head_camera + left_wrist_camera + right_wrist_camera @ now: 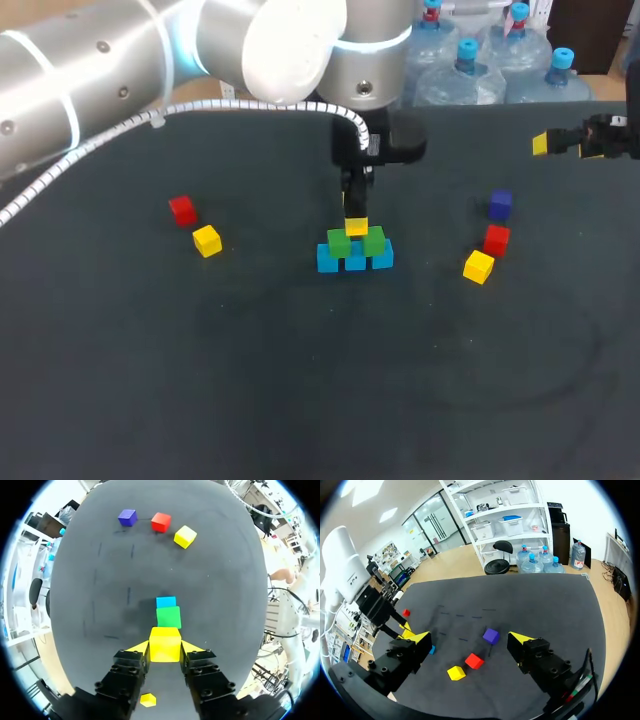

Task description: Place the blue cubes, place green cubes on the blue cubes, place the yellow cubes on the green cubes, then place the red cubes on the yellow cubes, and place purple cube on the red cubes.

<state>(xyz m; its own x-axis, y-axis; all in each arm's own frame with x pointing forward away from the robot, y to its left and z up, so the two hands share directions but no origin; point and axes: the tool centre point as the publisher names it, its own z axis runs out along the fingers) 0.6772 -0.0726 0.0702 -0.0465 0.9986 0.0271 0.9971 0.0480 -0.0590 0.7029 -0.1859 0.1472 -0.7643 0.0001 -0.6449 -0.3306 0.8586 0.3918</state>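
Note:
A row of blue cubes (355,262) stands mid-table with two green cubes (340,243) on top. My left gripper (356,220) is shut on a yellow cube (356,228) right at the top of the green ones; whether it rests on them I cannot tell. In the left wrist view the yellow cube (165,642) sits between the fingers, with a green cube (168,616) and a blue cube (166,601) just ahead. My right gripper (548,143) hovers open and empty at the far right, above a purple cube (491,635), a red cube (474,660) and a yellow cube (456,672).
To the left of the stack lie a loose red cube (182,209) and a yellow cube (207,240). On the right lie the purple cube (500,204), the red cube (496,239) and the yellow cube (479,266). My left arm (150,60) spans the back left.

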